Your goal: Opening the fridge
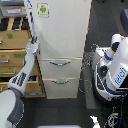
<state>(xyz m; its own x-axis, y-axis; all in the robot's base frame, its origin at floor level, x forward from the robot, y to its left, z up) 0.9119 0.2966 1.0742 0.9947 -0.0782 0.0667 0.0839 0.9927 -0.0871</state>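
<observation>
Reaching up along the exterior view's left side, the working arm (22, 75) brings its gripper (34, 42) to the left vertical edge of the fridge (62, 30), at about the lower part of the large upper door (65, 27). No tabletop shows here, so places can only be given against the fridge and the view's edges. The fridge stands upright in the middle of the view, off-white, with a green-logo sticker (43, 9) near its top left and two lower drawers (61, 75) with curved silver handles beneath the door. A tan wooden cabinet (12, 50) sits just beside it on the view's left, behind the arm.

The door's long axis runs vertically, and its edge lies immediately to the view's right of the fingers, touching or nearly so. Whether the fingers are clenched on that edge or released cannot be told at this size. Judging by this, the door appears not yet swung open, and pulling would need a firm hold on that edge.
</observation>
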